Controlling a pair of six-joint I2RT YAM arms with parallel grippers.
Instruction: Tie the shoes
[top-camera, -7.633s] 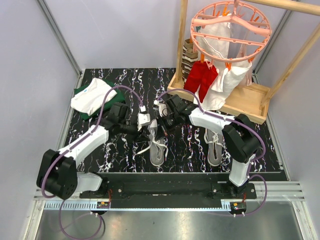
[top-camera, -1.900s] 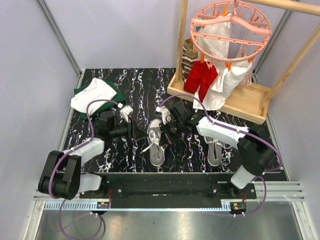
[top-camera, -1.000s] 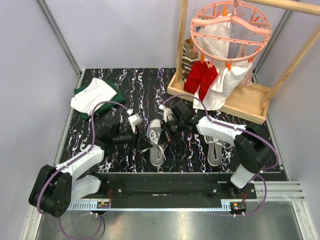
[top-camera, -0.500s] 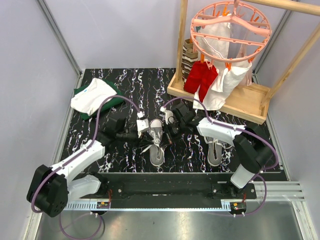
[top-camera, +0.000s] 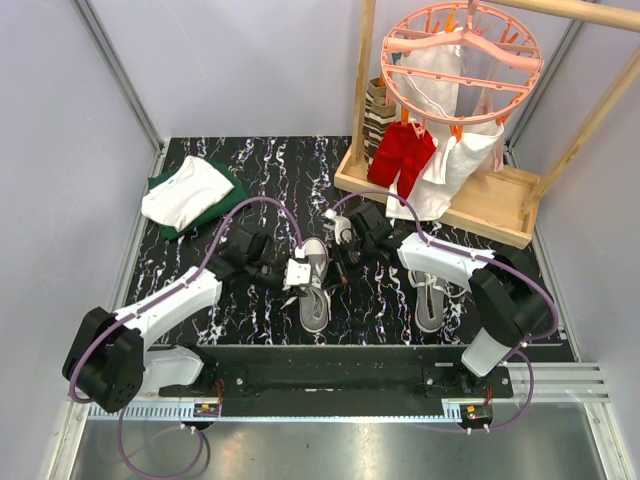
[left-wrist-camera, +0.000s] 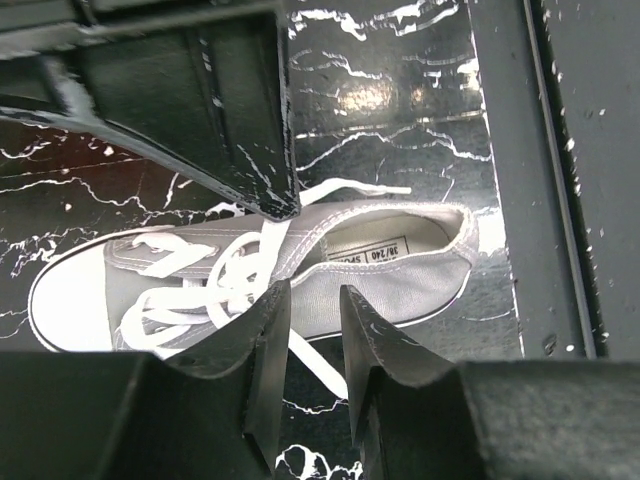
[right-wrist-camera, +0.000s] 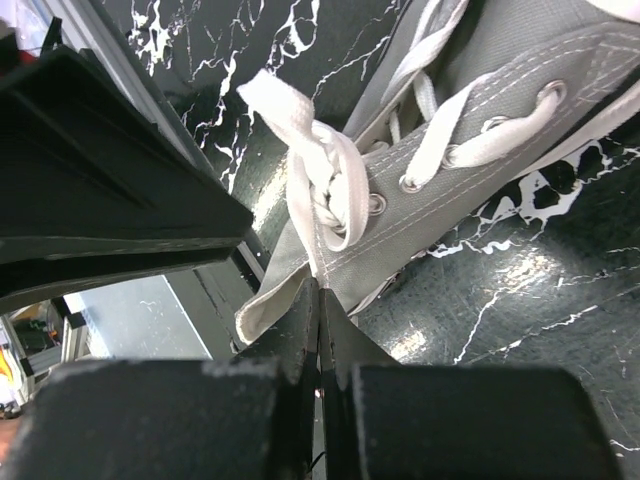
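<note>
Grey canvas shows from above: one shoe (top-camera: 314, 296) lies in the middle of the black marbled surface (top-camera: 260, 160), between the two arms. The second shoe (top-camera: 430, 296) sits well apart to its right, under the right arm. The left end effector (top-camera: 298, 275) hangs over the first shoe's left side, and the right end effector (top-camera: 340, 265) is at its far right edge. Folded clothes (top-camera: 188, 190) lie far left, and a wooden rack (top-camera: 480, 200) stands far right.

From the left wrist, the shoe lies sideways with its white toe cap (left-wrist-camera: 60, 305) to the left and its laces (left-wrist-camera: 215, 285) loose across the tongue. The fingers stand partly spread above the lacing. Whether they touch it, I cannot tell.

From the right wrist, the fingers are pressed together. A lace (right-wrist-camera: 305, 165) runs from the eyelets straight into their tips, pinched there.
</note>
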